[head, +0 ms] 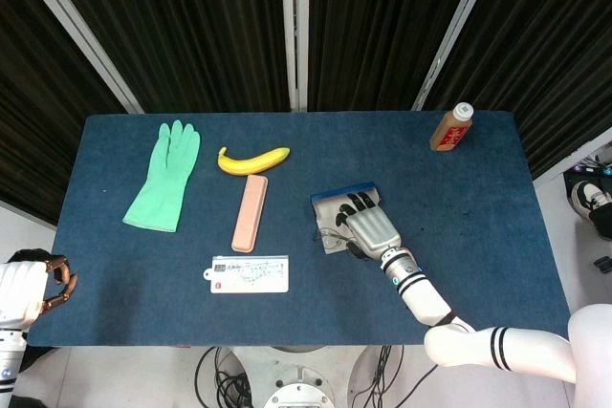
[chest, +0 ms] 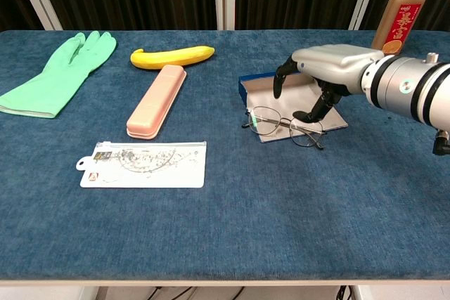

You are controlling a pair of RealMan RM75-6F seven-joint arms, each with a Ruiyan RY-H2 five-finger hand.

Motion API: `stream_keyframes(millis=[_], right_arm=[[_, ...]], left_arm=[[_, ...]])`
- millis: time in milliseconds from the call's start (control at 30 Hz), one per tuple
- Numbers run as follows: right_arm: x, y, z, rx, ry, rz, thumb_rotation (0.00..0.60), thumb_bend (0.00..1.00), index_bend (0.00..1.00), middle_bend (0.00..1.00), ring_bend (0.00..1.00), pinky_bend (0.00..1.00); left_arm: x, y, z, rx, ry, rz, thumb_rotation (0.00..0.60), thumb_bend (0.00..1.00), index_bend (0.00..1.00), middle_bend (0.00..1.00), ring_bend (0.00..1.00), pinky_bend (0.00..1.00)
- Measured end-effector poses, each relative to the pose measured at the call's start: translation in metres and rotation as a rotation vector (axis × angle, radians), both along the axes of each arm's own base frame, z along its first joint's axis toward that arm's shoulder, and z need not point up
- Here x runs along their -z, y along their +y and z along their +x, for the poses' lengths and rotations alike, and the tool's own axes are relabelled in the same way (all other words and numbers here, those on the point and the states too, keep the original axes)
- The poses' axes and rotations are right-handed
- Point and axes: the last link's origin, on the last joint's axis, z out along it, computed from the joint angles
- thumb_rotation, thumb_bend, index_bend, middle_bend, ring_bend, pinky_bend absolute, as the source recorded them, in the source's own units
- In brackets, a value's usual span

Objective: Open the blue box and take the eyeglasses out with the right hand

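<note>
The blue box (chest: pixel 244 89) lies open and flat on the table, right of centre, its beige inside facing up; the head view shows its blue edge (head: pixel 342 190). Thin wire-framed eyeglasses (chest: pixel 285 126) rest across the box's front edge, partly on the cloth, also seen from above (head: pixel 333 235). My right hand (chest: pixel 327 68) hovers palm down over the box with its fingers spread and bent downward. One fingertip (chest: pixel 301 115) is at the glasses' frame, and nothing is in its grip. My left hand (head: pixel 38 286) sits off the table's front left corner, fingers curled.
A green rubber glove (chest: pixel 60 75) lies far left, a banana (chest: pixel 172 55) and a pink case (chest: pixel 157 100) are left of the box. A clear zip pouch (chest: pixel 143 164) lies nearer the front. A brown bottle (chest: pixel 397 15) stands at the back right.
</note>
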Motion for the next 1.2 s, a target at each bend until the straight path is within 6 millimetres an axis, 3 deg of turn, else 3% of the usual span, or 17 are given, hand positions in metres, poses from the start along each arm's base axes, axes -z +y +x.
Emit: stream_keyframes(millis=[267,567,1200], right_arm=[[0.007,0.001,-0.007,0.025,0.034,0.014,0.6,0.33,0.36,0.19,0.0,0.0],[0.019,0.009,0.002,0.002,0.04,0.076,0.6,0.33,0.37,0.19,0.0,0.0],[0.025,0.002,0.004,-0.001,0.035,0.055,0.6,0.39,0.53,0.25,0.0,0.0]], left_arm=[[0.0,0.0,0.0,0.001,-0.003,-0.002,0.6,0.37,0.66,0.66,0.43,0.37],[0.0,0.0,0.0,0.0,-0.004,-0.001,0.6,0.37,0.66,0.66,0.43,0.37],[-0.001,0.0,0.0,0.0,-0.01,-0.003,0.6,0.37,0.66,0.66,0.43,0.37]])
